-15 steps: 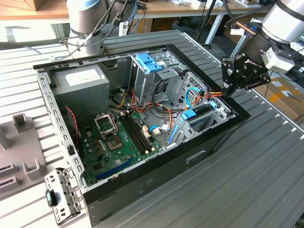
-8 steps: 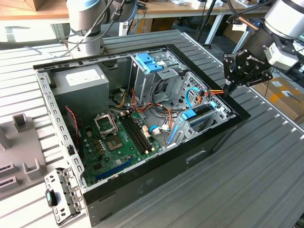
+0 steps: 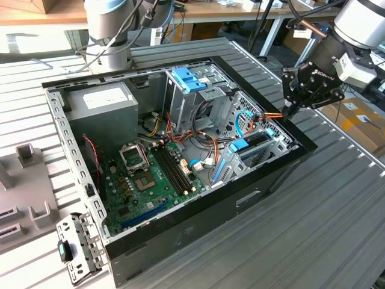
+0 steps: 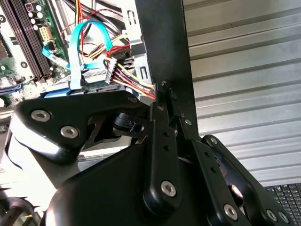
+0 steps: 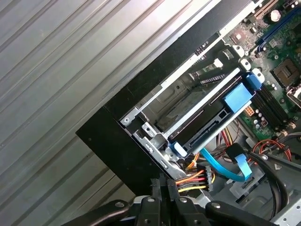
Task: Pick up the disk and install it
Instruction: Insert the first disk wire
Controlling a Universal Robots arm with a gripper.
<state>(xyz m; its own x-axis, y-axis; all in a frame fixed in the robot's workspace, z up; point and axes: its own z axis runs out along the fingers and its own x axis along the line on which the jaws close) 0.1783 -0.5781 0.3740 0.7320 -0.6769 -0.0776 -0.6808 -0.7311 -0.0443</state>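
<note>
Exterior view: gripper (image 3: pixel 293 110) hanging at the upper right of the frame, just over the far-right corner of the open computer case (image 3: pixel 198 226), jaws closed on the coloured wires. Sitting on a ribbed grey tabletop (image 3: pixel 337 198), with the case taking up the centre of the frame. Disk (image 3: pixel 249 144) lying inside the case at centre right, dark body with blue rails, seated in the metal drive bay (image 3: pixel 272 133) just below and to the left of the gripper. Paler blue slotted tray (image 3: pixel 188 79) showing at upper centre, grey power supply box (image 3: pixel 102 108) at upper left, green motherboard (image 3: pixel 150 180) at lower centre.

First wrist view: disk (image 5: pixel 221 115) resting at centre right in the bay (image 5: pixel 155 136), blue tab facing up, possibly fully home, though hard to confirm from this angle. Red, yellow and orange wires (image 5: pixel 197 178) and a blue ribbon cable (image 5: pixel 225 165) bunching at lower centre, right above the closed gripper (image 5: pixel 163 184) at the bottom edge.

Second wrist view: gripper (image 4: pixel 165 92) meeting at the centre, touching or nearly touching the black case rim (image 4: pixel 162 37), with the wire bundle (image 4: pixel 129 75) between the fingers; blue cable (image 4: pixel 75 56) looping at upper left.
</note>
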